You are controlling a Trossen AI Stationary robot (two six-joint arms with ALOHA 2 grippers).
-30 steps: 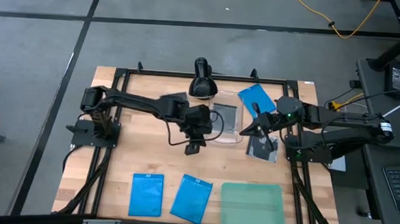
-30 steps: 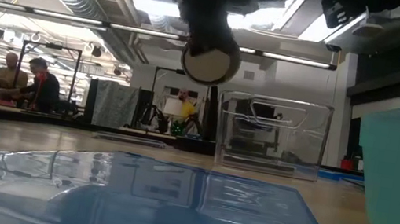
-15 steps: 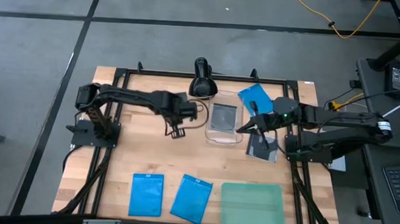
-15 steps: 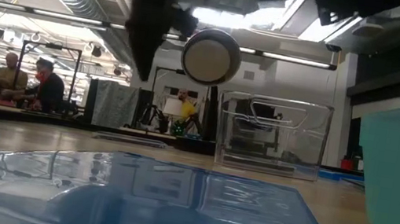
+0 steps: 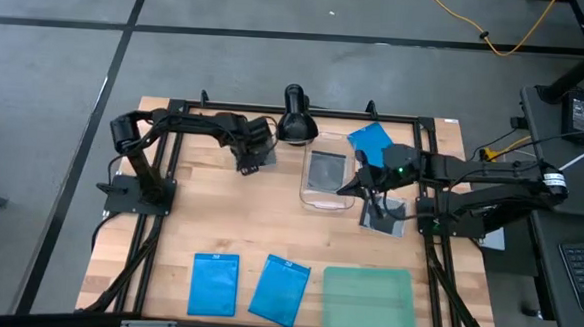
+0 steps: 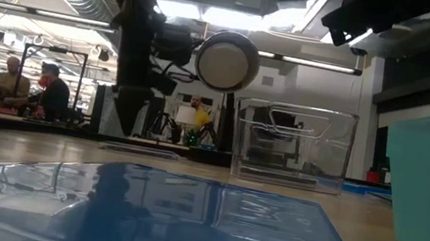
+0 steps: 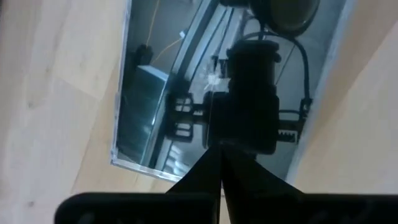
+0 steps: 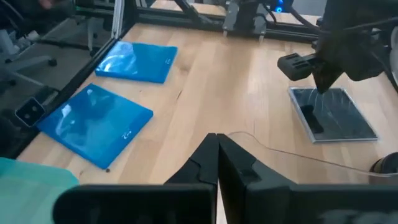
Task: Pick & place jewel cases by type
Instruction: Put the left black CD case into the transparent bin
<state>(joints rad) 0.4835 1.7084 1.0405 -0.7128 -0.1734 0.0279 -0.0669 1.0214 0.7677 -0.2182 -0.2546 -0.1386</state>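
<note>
Black-and-clear case (image 5: 382, 214) beside right gripper (image 5: 349, 188)

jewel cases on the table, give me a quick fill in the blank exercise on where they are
1. Along the near edge, beside the teal tray, lie ____ blue cases.
2. The clear tub holds a ____ disc case.
3. The third blue case lies by the ____ gripper.
4. Both grippers are ____; the left gripper holds nothing.

Missing words: two; black-and-clear; right; shut

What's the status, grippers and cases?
Left gripper shut, empty, back at table's far left. Right gripper shut, empty, over the clear tub. Two blue cases up front, untouched. Nothing blocking.
</note>
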